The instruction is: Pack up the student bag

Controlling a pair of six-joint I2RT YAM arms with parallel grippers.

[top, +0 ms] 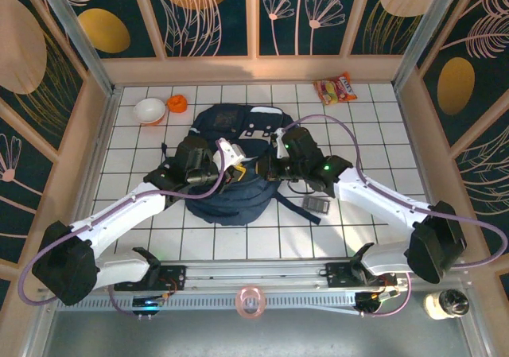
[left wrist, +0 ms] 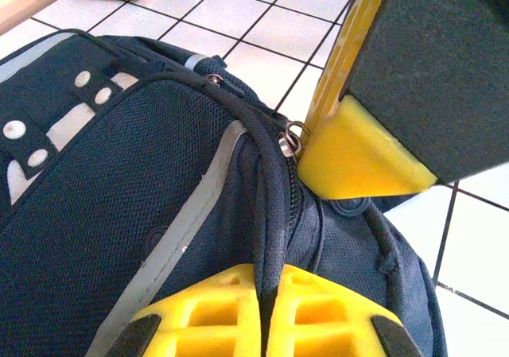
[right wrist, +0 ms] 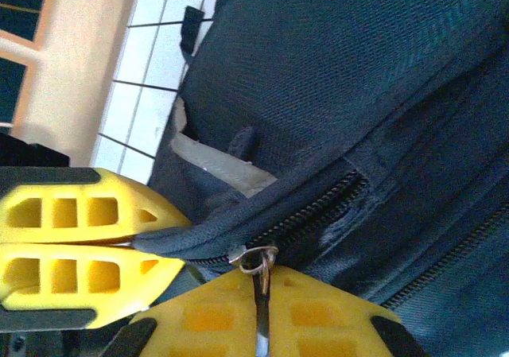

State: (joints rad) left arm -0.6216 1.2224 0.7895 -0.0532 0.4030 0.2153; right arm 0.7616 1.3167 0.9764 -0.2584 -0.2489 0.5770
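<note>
The student bag [top: 238, 202], navy-blue with a grey patch, lies flat in the middle of the tiled table. My left gripper [left wrist: 273, 273] is shut on the bag's dark rim piping [left wrist: 274, 206] beside the zip. In the right wrist view my right gripper [right wrist: 262, 281] is closing on the metal zip pull [right wrist: 261, 301], with the slider ring just above its fingertips. The zip teeth [right wrist: 318, 210] run up to the right from there. Both grippers meet over the bag's middle, left [top: 233, 166] and right [top: 262, 166], almost touching.
A white bowl [top: 149, 110] and an orange object [top: 177, 102] sit at the back left. A snack packet [top: 335, 89] lies at the back right. A small grey flat item [top: 316, 204] rests right of the bag. Wooden walls ring the table.
</note>
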